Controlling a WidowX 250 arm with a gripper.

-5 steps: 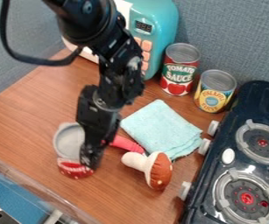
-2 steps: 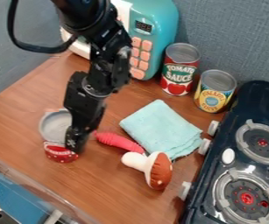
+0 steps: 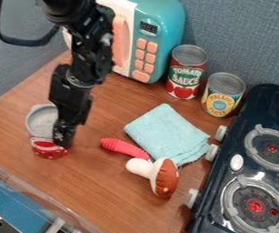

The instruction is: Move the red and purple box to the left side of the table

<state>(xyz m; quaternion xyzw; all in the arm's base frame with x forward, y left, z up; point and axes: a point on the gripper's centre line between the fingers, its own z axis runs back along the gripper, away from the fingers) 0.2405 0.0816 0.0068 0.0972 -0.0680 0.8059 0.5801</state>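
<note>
Red-labelled can [image 3: 49, 149] sits right against my fingers [image 3: 63, 137], whose spread I can't tell; the leftward shift is still under way, next wanting a further push, then retreat.

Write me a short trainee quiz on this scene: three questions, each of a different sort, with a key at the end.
1. Fill in the blank: The red-and-green can and the yellow-labelled can stand between the toy microwave and the ____.

2. Multiple choice: Which thing is the gripper right beside?
A) the toy mushroom
B) the grey-topped red can
C) the folded cloth

3. True or false: The folded cloth lies on top of the toy microwave.

Key: 1. stove; 2. B; 3. false
</note>
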